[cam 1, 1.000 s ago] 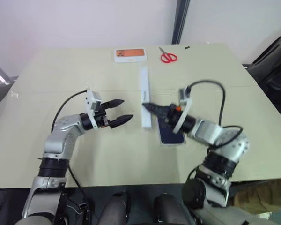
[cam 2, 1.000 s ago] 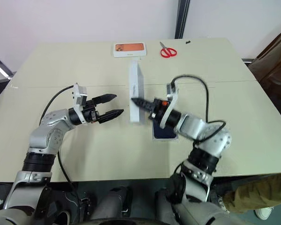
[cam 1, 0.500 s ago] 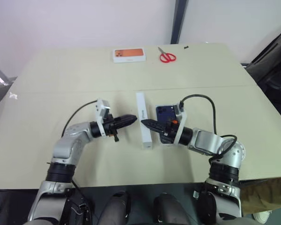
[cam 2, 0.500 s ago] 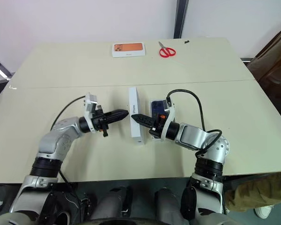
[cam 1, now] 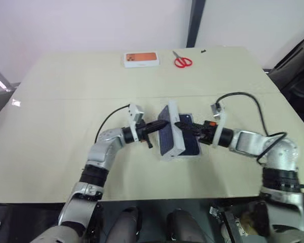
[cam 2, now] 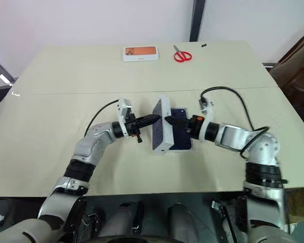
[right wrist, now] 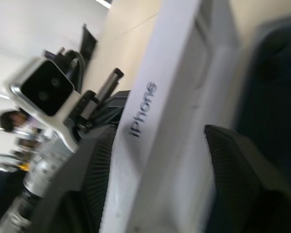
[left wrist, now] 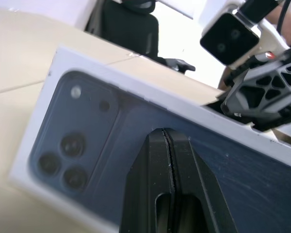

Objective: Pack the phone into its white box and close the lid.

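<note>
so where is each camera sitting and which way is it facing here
Left and right eye views: on the head, looking forward and down over the table; both arms show, meeting at the tilted lid.
Left wrist view: along the shut left gripper, pressed on the lid's printed face; the right gripper shows behind the lid.
Right wrist view: along the open right gripper, straddling the lid's side; the left gripper shows beyond.
Shared: every view shows the lid.
</note>
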`<action>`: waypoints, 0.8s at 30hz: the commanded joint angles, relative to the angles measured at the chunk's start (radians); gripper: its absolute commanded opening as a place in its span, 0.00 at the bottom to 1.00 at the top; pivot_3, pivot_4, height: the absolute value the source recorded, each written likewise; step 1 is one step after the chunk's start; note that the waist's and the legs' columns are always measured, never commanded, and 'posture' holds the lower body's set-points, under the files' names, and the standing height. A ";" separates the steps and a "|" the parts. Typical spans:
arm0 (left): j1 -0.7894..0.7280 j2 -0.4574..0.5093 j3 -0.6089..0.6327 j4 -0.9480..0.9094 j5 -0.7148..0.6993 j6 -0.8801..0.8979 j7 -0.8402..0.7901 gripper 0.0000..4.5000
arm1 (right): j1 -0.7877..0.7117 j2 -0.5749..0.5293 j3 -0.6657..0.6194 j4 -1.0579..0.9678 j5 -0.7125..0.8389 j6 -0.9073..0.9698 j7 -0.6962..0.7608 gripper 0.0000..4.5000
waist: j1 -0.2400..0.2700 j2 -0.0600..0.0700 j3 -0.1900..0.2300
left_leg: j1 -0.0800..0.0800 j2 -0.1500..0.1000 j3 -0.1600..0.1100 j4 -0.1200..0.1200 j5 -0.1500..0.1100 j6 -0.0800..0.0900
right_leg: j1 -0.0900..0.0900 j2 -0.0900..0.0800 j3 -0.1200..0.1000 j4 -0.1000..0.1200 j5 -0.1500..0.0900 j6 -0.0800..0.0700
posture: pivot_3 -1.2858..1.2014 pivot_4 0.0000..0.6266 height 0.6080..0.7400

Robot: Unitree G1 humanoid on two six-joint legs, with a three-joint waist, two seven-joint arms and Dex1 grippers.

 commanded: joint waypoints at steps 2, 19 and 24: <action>-0.030 -0.037 -0.018 0.032 0.018 -0.026 -0.004 0.00 | -0.020 -0.205 0.106 -0.021 -0.262 -0.208 0.281 0.64 | -0.001 0.000 0.000 | 0.000 0.000 0.000 0.000 0.000 0.000 | 0.000 0.000 0.000 0.000 0.000 0.000 | 0.52 0.24 1.00; 0.033 0.193 -0.062 -0.042 0.080 0.130 -0.065 0.00 | 0.160 -0.188 0.355 -0.125 -0.897 -0.782 0.388 0.01 | 0.004 -0.001 0.001 | 0.000 0.001 0.000 0.000 0.000 -0.001 | 0.000 0.000 0.001 0.000 0.000 0.000 | 0.52 0.24 1.00; 0.033 0.151 -0.133 -0.018 0.135 0.097 -0.057 0.00 | 0.151 -0.154 0.350 -0.125 -0.921 -0.790 0.400 0.01 | 0.010 0.000 0.000 | 0.001 0.000 -0.001 0.001 0.000 -0.001 | 0.001 0.000 0.001 -0.001 0.000 0.000 | 0.52 0.24 1.00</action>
